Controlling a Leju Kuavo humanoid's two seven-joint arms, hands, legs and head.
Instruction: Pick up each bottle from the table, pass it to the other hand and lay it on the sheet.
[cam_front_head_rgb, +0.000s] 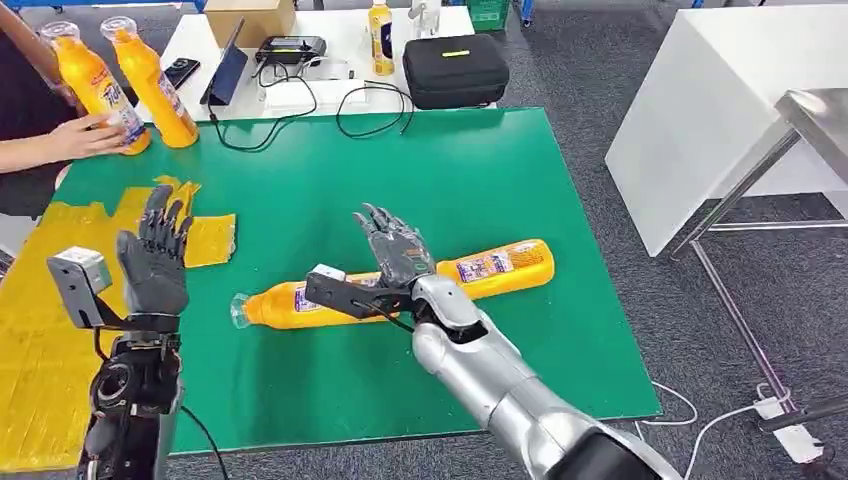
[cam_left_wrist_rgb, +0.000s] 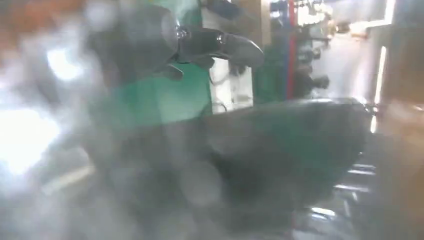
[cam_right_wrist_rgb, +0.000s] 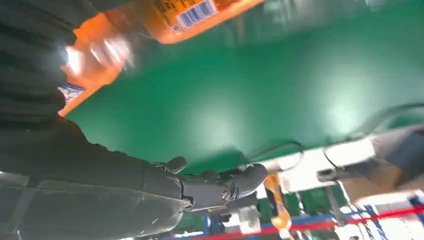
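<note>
Two bottles lie flat on the green bench (cam_front_head_rgb: 480, 170) beside the yellow sheet (cam_front_head_rgb: 40, 330), not yet lifted: right robot hand (cam_front_head_rgb: 395, 250) hovers over them, fingers spread, left robot hand (cam_front_head_rgb: 155, 255) waits spread above the sheet, nothing delivered.

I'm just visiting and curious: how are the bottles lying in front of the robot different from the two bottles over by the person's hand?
The two bottles near the right hand lie on their sides on the green mat, caps toward the yellow sheet; the two far bottles stand upright. A person's hand touches one standing bottle; nothing grips the lying ones. All four are orange with clear caps and labels.
</note>
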